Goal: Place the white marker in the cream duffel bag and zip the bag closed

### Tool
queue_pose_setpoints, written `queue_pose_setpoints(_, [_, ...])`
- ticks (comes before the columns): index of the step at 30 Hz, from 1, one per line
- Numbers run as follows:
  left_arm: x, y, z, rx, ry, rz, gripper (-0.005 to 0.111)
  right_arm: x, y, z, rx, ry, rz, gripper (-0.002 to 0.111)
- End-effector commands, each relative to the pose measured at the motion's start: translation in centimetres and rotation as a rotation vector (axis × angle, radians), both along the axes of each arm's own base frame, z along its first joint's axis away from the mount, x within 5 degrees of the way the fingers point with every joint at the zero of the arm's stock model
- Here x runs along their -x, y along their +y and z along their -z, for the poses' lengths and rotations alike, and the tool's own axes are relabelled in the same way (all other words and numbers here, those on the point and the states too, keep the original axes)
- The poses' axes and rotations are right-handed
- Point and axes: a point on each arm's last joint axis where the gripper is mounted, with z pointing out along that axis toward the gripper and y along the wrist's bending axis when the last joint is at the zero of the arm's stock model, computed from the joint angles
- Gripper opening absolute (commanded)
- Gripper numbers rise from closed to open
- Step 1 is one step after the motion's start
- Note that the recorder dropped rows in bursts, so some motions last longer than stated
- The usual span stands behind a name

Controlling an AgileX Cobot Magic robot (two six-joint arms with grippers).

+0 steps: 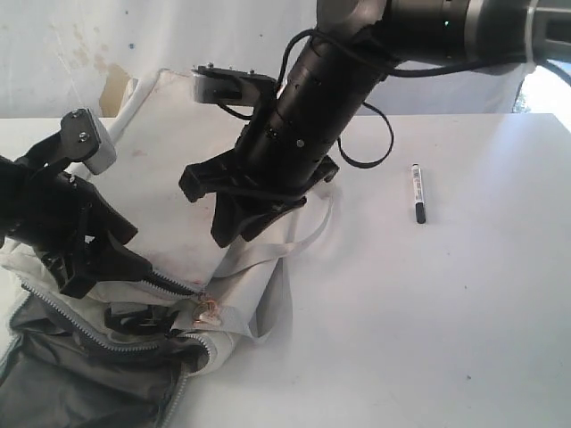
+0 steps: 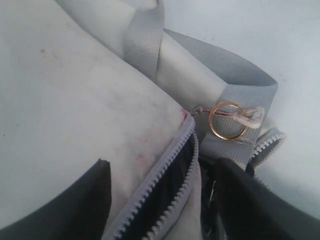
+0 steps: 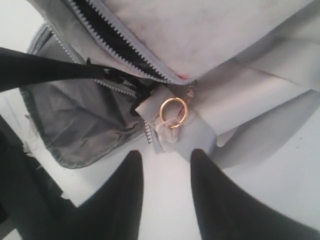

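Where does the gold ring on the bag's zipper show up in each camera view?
Exterior view: the gold ring is low and left of centre, at the open corner of the cream duffel bag.
Left wrist view: right of centre, lying on a grey strap.
Right wrist view: near the middle, just ahead of the right gripper.
Shared landmark: the grey zipper ends beside the ring.

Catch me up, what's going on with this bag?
The cream soft-fabric duffel bag lies unzipped on the white table, with its dark grey lining showing. The left end effector is open, its fingers either side of the open zipper edge. The right end effector is also open and hovers near the gold ring zipper pull. The slim white marker with black ends lies on the table apart from the bag, untouched.
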Motion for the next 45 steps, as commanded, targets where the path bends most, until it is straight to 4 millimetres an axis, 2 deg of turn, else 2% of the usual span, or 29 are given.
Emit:
queue_pose_setpoints(1, [0.1,0.0,-0.4,-0.001,-0.027,-0.008,0.065,-0.7,0.5,2.1,-0.053,0.161,0.030,0.031])
queue_pose_setpoints(4, [0.1,0.1,-0.6,0.001,-0.033,-0.022,0.065,-1.1,1.1,4.2,-0.050,0.243,0.034,0.034])
queue_pose_setpoints(9, [0.1,0.2,-0.8,-0.004,-0.040,-0.038,0.065,-1.7,1.5,6.8,-0.028,0.276,0.009,0.048])
queue_pose_setpoints(17, [0.0,0.2,-0.8,-0.008,-0.044,-0.039,0.065,-2.7,2.0,9.3,-0.025,0.253,0.025,0.048])
queue_pose_setpoints(24, [0.0,0.2,-0.7,-0.008,-0.040,-0.043,0.064,-3.3,3.0,10.0,-0.128,0.238,0.037,0.048])
queue_pose_setpoints(32, [0.1,0.2,-0.7,-0.006,-0.035,-0.044,0.064,-3.0,2.8,12.0,-0.069,0.319,0.007,0.048])
queue_pose_setpoints(41, [0.1,0.2,-0.7,-0.006,-0.033,-0.045,0.064,-2.6,2.8,12.1,-0.059,0.375,0.015,0.048])
queue_pose_setpoints(45, [0.1,0.2,-0.7,-0.006,-0.033,-0.045,0.064,-2.8,3.0,12.3,-0.060,0.392,0.070,0.048])
